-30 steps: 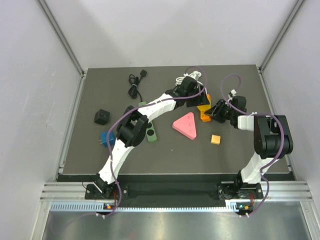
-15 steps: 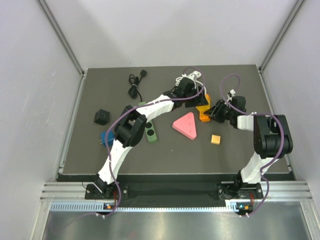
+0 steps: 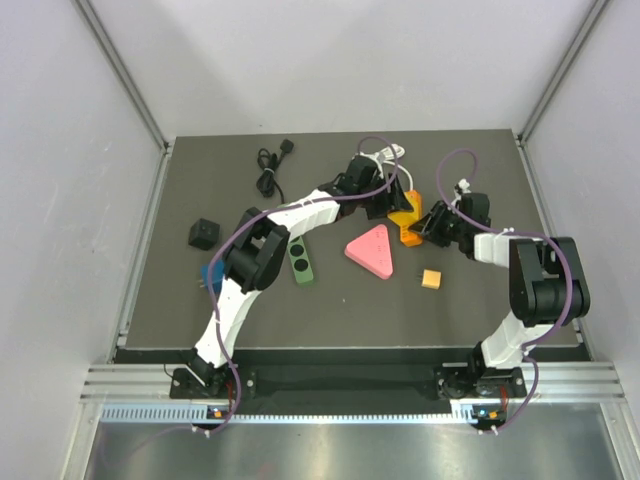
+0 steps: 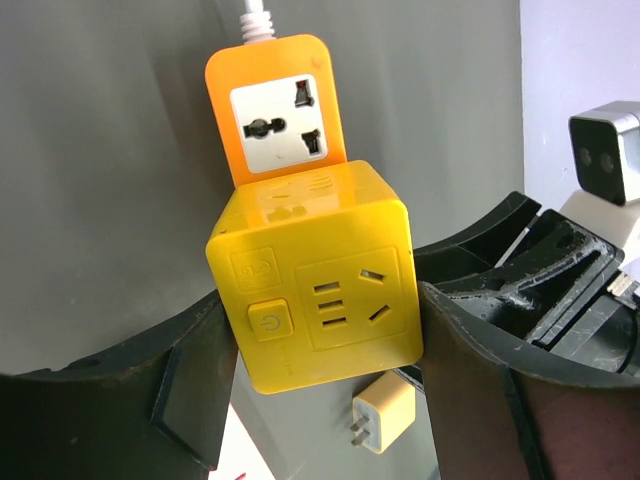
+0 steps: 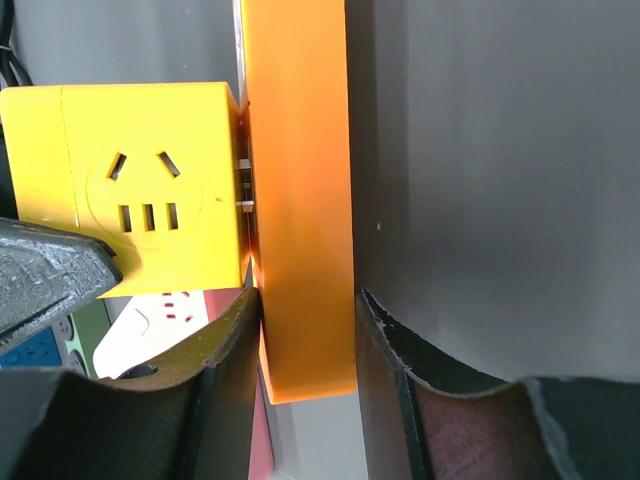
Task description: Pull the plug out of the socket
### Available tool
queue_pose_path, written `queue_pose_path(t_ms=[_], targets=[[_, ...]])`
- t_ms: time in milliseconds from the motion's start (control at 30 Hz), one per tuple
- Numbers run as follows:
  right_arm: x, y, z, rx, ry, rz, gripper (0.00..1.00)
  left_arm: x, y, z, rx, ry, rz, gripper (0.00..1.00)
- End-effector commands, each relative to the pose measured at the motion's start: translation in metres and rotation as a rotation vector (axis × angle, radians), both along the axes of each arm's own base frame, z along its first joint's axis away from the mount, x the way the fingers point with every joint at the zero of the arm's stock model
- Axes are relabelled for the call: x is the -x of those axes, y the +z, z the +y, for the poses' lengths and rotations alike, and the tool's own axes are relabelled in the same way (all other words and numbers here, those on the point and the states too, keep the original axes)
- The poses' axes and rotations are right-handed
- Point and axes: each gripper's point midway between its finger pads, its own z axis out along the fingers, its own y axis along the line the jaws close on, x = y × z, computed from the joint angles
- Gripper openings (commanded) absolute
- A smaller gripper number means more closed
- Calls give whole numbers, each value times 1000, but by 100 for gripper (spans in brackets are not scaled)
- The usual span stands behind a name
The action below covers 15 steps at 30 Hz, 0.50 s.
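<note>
The plug is a yellow cube adapter [image 4: 318,275] with a power button, seated against the orange socket strip [image 4: 277,110], whose white cord leads off at the top. My left gripper [image 4: 322,365] is shut on the cube's two sides. In the right wrist view my right gripper [image 5: 305,355] is shut on the end of the orange strip [image 5: 300,190]. A thin gap with metal prongs shows between the strip and the cube [image 5: 130,180]. In the top view both grippers meet at the orange strip [image 3: 410,222] at the back of the mat.
A small cream charger [image 4: 385,412] lies under the cube. A pink triangular block [image 3: 372,248], a small orange block [image 3: 431,279], a green strip [image 3: 300,262], a black cube [image 3: 203,234], a blue piece [image 3: 212,276] and a coiled black cable [image 3: 270,172] lie on the mat.
My left gripper with the yellow cube has shifted slightly left and toward the back. The orange strip and my right gripper have followed a little.
</note>
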Motion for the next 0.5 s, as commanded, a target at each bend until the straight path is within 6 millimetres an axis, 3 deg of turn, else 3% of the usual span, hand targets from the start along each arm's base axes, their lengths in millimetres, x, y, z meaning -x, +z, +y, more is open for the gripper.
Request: queue_pose_path(t_ms=[0, 133, 200, 333, 367, 400, 467], targets=[[-2, -10, -22, 106, -73, -4, 0, 4, 49, -6, 59, -16, 16, 0], [-1, -12, -21, 104, -69, 0, 0, -13, 43, 7, -26, 39, 9, 0], [-1, -11, -20, 101, -66, -1, 0, -15, 51, 5, -42, 27, -27, 0], [0, -13, -20, 103, -66, 2, 0, -6, 51, 5, -102, -40, -112, 0], [-1, -12, -21, 104, -69, 1, 0, -4, 61, 3, -97, -62, -159, 0], [-1, -13, -22, 106, -71, 2, 0, 3, 50, 6, -98, -80, -142, 0], [-1, -11, -21, 106, -67, -3, 0, 2, 69, 7, 2, -84, -145, 0]])
